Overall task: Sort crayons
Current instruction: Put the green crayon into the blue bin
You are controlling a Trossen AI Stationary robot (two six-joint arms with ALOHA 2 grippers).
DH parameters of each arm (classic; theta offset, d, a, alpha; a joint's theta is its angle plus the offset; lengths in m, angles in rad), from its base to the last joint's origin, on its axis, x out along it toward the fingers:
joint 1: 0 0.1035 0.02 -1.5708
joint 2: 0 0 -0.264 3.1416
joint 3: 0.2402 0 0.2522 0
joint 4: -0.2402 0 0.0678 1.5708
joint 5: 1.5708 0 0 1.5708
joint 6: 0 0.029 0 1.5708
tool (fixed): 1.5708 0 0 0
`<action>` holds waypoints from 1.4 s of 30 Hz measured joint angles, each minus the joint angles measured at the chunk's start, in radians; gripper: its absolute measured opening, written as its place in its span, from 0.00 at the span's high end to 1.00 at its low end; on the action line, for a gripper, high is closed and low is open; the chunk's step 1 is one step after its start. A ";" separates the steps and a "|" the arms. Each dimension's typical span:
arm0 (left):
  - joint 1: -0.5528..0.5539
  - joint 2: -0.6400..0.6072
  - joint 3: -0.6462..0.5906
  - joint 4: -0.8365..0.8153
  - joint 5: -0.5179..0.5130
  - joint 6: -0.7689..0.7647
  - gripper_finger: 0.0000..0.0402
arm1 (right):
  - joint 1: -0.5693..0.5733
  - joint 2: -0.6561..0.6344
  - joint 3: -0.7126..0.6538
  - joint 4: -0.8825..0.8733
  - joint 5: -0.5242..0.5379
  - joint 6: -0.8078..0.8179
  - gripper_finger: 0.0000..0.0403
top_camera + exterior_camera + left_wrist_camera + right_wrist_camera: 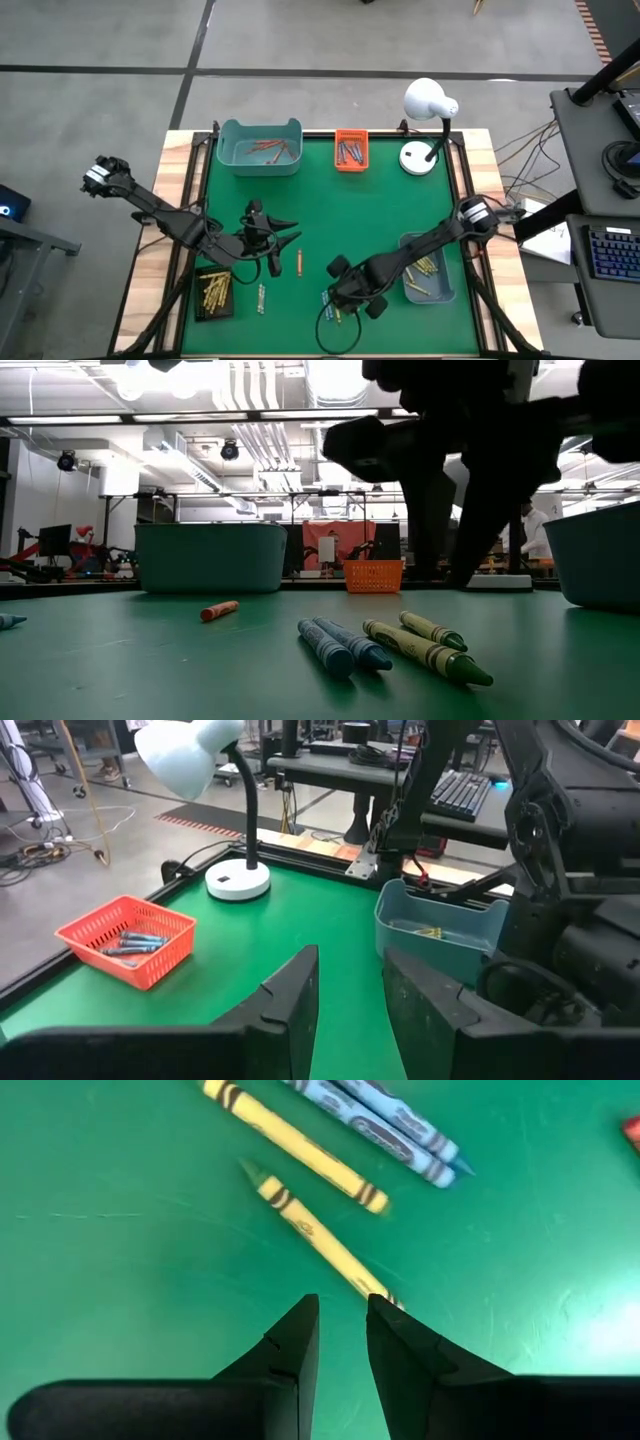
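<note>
Crayons, near group [310, 1240]: two yellow-green and two blue-grey sticks loose on the green table [330, 215], front centre, under the right gripper [342, 1315].
Long axis: in the low view the four lie roughly parallel, tips toward the camera and angled right except the left blue one's, which points away; the blue pair [340, 643] touch side by side, the green pair [428, 645] lie just beside them.
Writing: dark bands and an oval mark on the wrappers; text too blurred to read.
Other crayons: one orange-red stick [299, 262] alone mid-table, long axis front to back; two pale ones [262, 297] beside the black tray [213, 293] of gold sticks.
Bins: reddish sticks in the teal bin [260, 146], blue-grey in the orange basket [350, 150], yellow in the right teal bin [429, 270].
Right gripper: fingers slightly parted, nothing between them, just above one yellow-green crayon's end.
Left gripper [348, 985]: raised, fingers slightly parted, empty.
Lamp [428, 105]: white, back right corner.
</note>
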 joint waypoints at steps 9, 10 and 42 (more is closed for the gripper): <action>0.000 0.000 0.000 -0.003 0.000 0.004 0.76 | -0.020 0.012 0.005 0.046 -0.001 -0.076 0.81; 0.000 0.000 0.000 -0.005 0.000 0.004 0.76 | -0.023 0.012 0.005 0.042 -0.001 -0.079 0.81; 0.000 -0.001 -0.001 -0.022 0.000 0.020 0.76 | -0.033 0.026 0.001 0.084 -0.009 -0.291 0.62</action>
